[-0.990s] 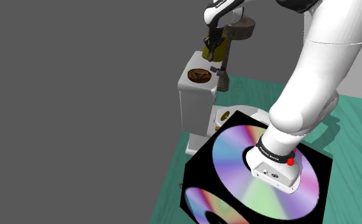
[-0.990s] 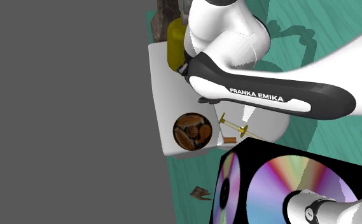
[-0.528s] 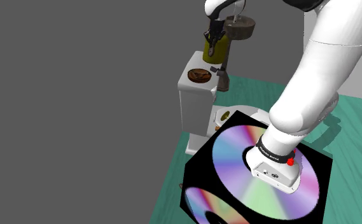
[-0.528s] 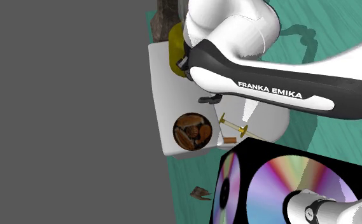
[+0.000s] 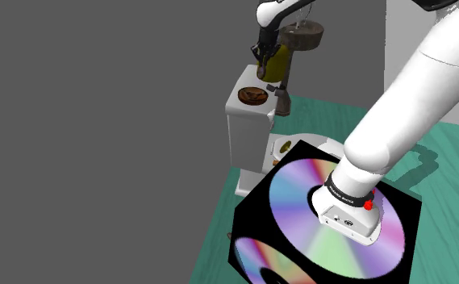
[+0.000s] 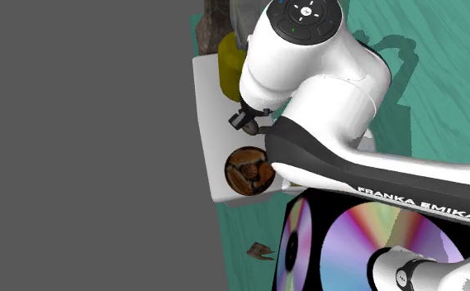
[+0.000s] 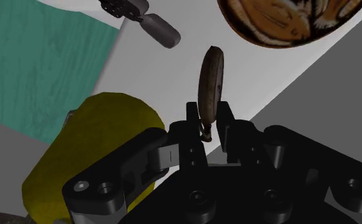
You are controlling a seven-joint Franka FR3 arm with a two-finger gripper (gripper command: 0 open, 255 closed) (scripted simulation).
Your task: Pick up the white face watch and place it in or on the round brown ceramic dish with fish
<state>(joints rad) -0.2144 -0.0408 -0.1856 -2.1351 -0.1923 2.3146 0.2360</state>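
- The gripper point(image 7: 207, 108) had its two black fingers point(image 7: 191, 118) pinching the lower end of the watch point(image 7: 211, 76).
- In the wrist view the watch showed edge-on, as a thin brown oval standing out past the fingertips, so its face could not be made out.
- The watch was off the surface, above the white pedestal point(image 5: 248, 133). It pointed toward the round brown dish point(image 7: 287, 19) without touching it.
- In the shoulder view the gripper point(image 5: 263, 58) hung over the pedestal's top. The dish point(image 5: 252, 95) lay between six and seven o'clock from it.
- A yellow jar point(image 5: 278, 64) stood just beside the gripper at about four o'clock. In the wrist view the jar point(image 7: 103, 140) sat close against the hand.
- In the second exterior view the dish point(image 6: 248, 172) rested on the pedestal point(image 6: 212, 99), partly covered by the arm. The yellow jar point(image 6: 227, 62) stood at about twelve o'clock from it.
- The black stand point(image 5: 300, 194), with its rainbow disc on top, stood on the teal floor point(image 5: 453, 161) at about five o'clock from the pedestal.
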